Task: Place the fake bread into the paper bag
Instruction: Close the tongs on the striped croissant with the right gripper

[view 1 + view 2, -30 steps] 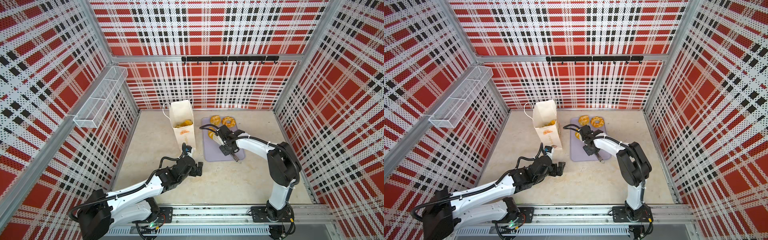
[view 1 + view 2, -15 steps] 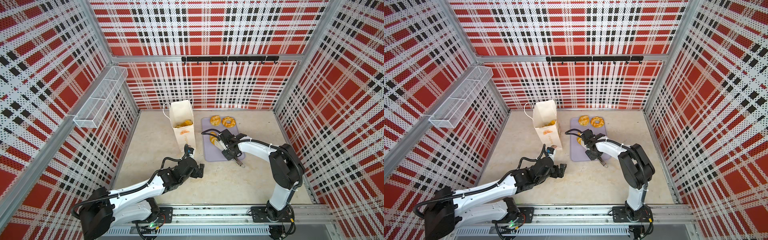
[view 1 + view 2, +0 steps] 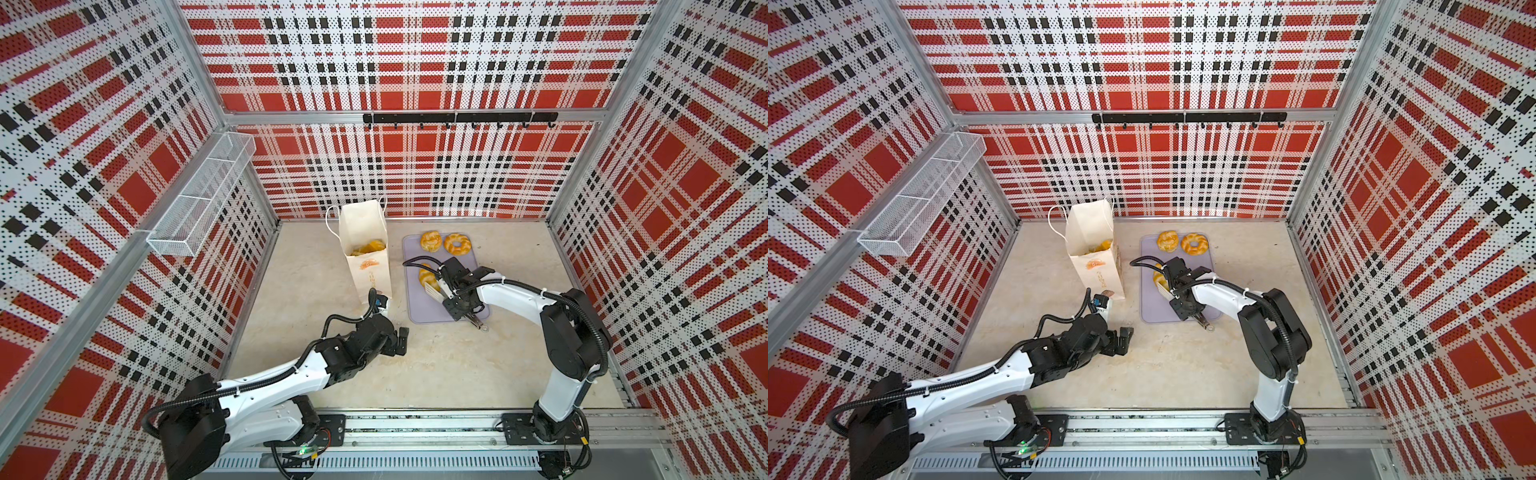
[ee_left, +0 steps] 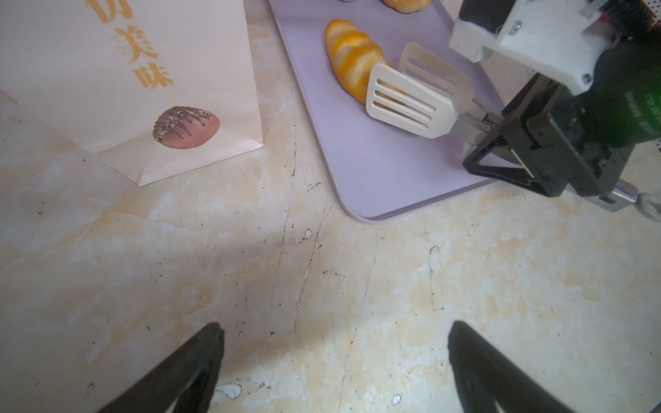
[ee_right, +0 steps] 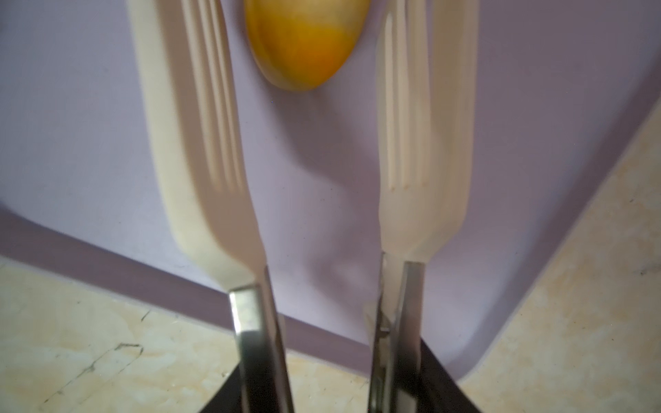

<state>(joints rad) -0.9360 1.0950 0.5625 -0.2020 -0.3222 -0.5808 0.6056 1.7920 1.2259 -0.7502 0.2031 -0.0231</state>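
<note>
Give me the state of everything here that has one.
bag, upright, open, bread inside.
tongs, blades apart.
roll, on tray, end between tongs' blades, ungripped.
bun, loose on tray.
doughnut, loose on tray.
left gripper, jaws open, empty.
right gripper, jaws half open, holding tongs.
</note>
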